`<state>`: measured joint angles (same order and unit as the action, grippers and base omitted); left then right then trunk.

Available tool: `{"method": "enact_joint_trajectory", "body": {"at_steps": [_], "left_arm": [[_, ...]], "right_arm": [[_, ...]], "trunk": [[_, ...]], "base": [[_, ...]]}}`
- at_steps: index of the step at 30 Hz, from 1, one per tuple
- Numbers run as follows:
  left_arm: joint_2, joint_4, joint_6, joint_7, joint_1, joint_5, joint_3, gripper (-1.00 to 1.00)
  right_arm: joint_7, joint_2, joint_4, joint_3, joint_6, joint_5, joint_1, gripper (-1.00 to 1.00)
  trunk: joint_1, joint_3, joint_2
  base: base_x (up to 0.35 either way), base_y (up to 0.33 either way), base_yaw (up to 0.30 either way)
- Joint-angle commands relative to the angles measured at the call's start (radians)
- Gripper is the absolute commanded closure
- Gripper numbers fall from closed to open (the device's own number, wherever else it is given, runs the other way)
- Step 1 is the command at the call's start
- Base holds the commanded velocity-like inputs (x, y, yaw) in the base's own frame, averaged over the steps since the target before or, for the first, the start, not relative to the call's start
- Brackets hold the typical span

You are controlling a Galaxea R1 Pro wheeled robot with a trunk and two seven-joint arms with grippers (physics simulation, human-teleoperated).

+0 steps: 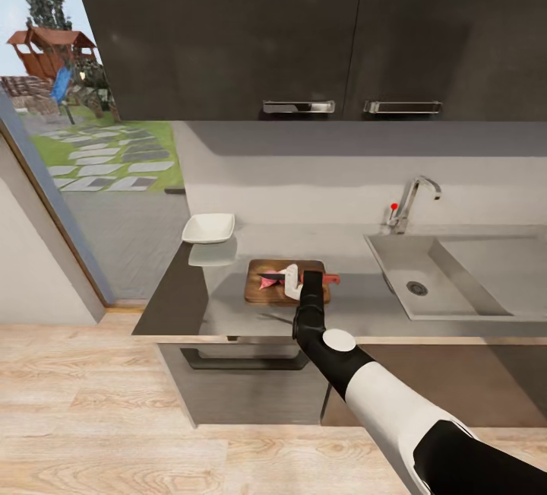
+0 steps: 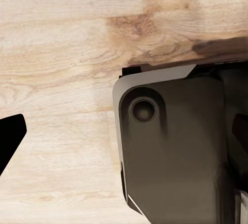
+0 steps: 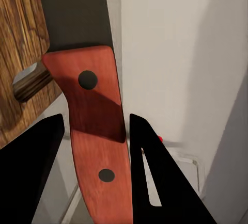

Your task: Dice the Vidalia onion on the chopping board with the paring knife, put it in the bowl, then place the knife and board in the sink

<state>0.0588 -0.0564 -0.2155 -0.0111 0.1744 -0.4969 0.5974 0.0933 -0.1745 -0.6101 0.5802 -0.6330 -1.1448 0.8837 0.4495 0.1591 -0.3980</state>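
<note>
Dicing with our right gripper [image 3: 93, 146] clamped on the paring knife [image 3: 95, 131], blade over the chopping board [image 1: 270, 293].
We keep the Vidalia onion [image 1: 267, 280] under the blade; farther off, the bowl [image 1: 208, 228] and sink [image 1: 456, 282] look empty. Our left gripper: we cannot tell.

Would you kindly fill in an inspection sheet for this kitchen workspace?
Surface: glossy grey countertop.
Job's things: pinkish onion on the dark-brown wooden chopping board; red-handled paring knife over it; white squarish bowl behind-left; grey metal sink to the right.
Clutter: nothing seen.
Grippers: right gripper clamps the knife handle; left gripper over wooden floor, state unclear.
Cables: nothing seen.
Surroundings: dark wall cabinets, garden outside.
</note>
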Motion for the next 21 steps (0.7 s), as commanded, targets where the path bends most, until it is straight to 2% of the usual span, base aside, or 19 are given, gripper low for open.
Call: {"method": "enact_joint_trajectory", "body": {"at_steps": [1, 10, 15, 21], "left_arm": [[0.000, 0.000, -0.002, -0.001, 0.000, -0.008, 0.009, -1.00], [0.001, 0.000, -0.002, -0.001, 0.000, -0.008, 0.009, -1.00], [0.000, 0.000, -0.002, -0.001, 0.000, -0.008, 0.009, -1.00], [0.000, 0.000, -0.002, -0.001, 0.000, -0.008, 0.009, -1.00]], "right_arm": [[0.002, 0.000, 0.001, 0.004, -0.007, 0.000, 0.001, 1.00], [0.003, 0.000, 0.001, 0.004, -0.008, 0.000, 0.001, 1.00], [0.003, 0.000, 0.001, 0.004, -0.007, 0.000, 0.001, 1.00], [0.003, 0.000, 0.001, 0.004, -0.008, -0.001, 0.001, 1.00]], "trunk": [[0.001, 0.002, -0.002], [0.001, 0.002, -0.002], [0.001, 0.002, -0.002], [0.001, 0.002, -0.002]], "base": [[0.000, 0.000, 0.000], [0.005, 0.000, 0.000], [0.225, 0.000, 0.000], [0.052, 0.000, 0.000]]}}
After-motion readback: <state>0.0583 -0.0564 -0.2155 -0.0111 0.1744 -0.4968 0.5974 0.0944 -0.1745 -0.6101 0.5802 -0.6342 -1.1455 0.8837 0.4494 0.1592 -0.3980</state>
